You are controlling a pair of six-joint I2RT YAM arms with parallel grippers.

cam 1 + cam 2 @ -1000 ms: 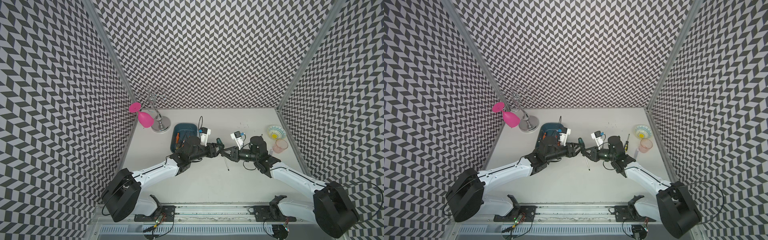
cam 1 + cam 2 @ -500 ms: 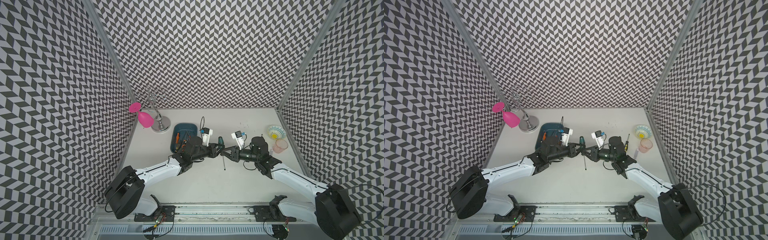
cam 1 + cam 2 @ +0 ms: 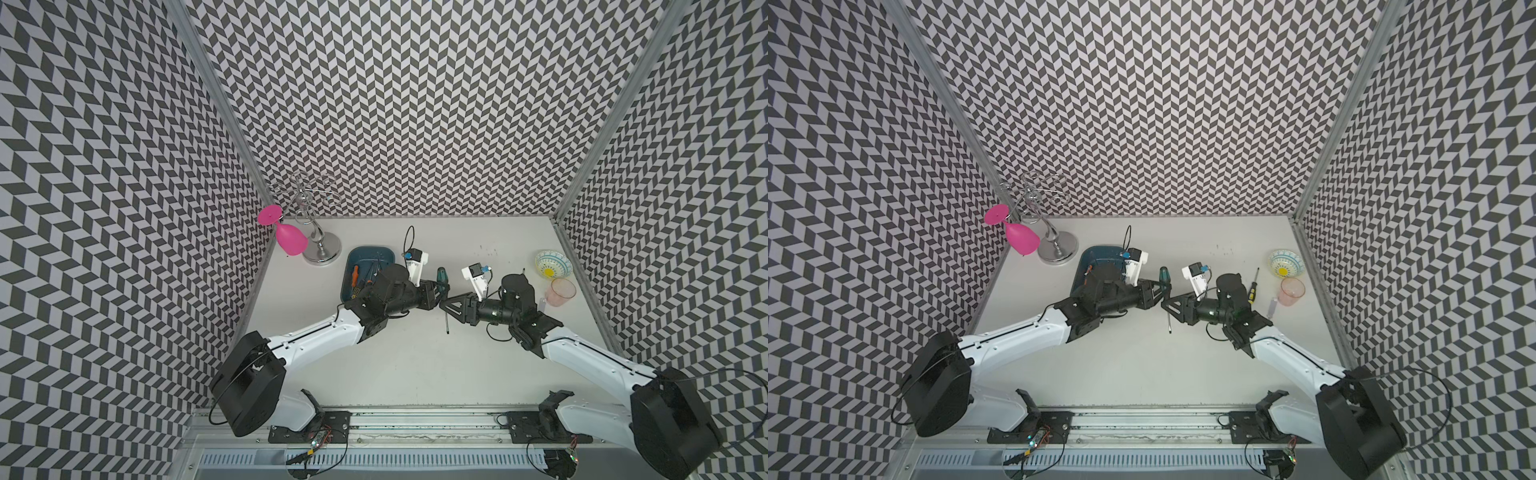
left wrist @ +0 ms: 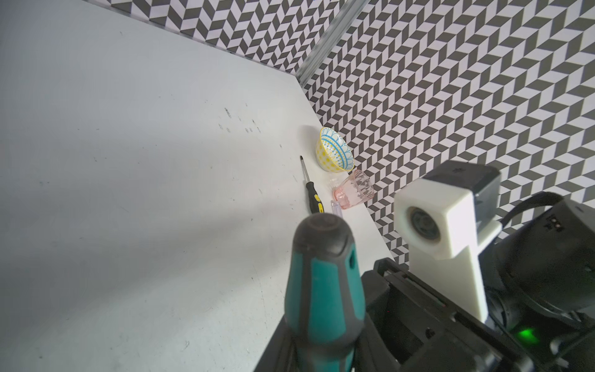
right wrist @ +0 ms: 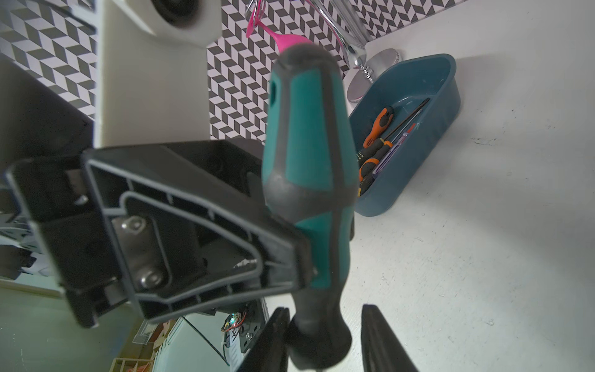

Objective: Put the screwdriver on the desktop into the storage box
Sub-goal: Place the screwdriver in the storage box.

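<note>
Step in hand, by my reading: a mid-air handover.

Teal-handled screwdriver [image 3: 442, 277]: bulbous moulded grip, teal plastic with dark grey rubbery ribs and a domed grey cap. Its thin steel shaft points down. It hangs above the white matte desktop [image 3: 415, 365], between the two arms.

Left gripper [image 3: 439, 291]: clamped on the waist of the handle. The right wrist view shows one ribbed black plastic finger [image 5: 264, 244] pressed flat against it.

Right gripper [image 5: 322, 341]: fingers [image 5: 381, 341] straddle the collar lower down. They stand narrowly apart, with a gap showing on one side, and seem not to grip.

Dark teal-blue plastic storage box [image 3: 371, 249]: rounded corners, low smooth walls, near and partly hidden by the left arm in both top views. It holds orange-and-black screwdrivers [image 5: 378, 128] lying lengthwise.

Next, as I judge it:
- The right gripper backs clear of the shaft.
- The left arm carries the tool over the box, lays it lengthwise and lets go low.
- The handle is tapered and heavy, so it may pivot in the grip.

A slim yellow-and-black screwdriver [image 3: 1253, 287] lies on the desktop near a patterned bowl [image 3: 1285, 262], so the task is not yet finished.
</note>
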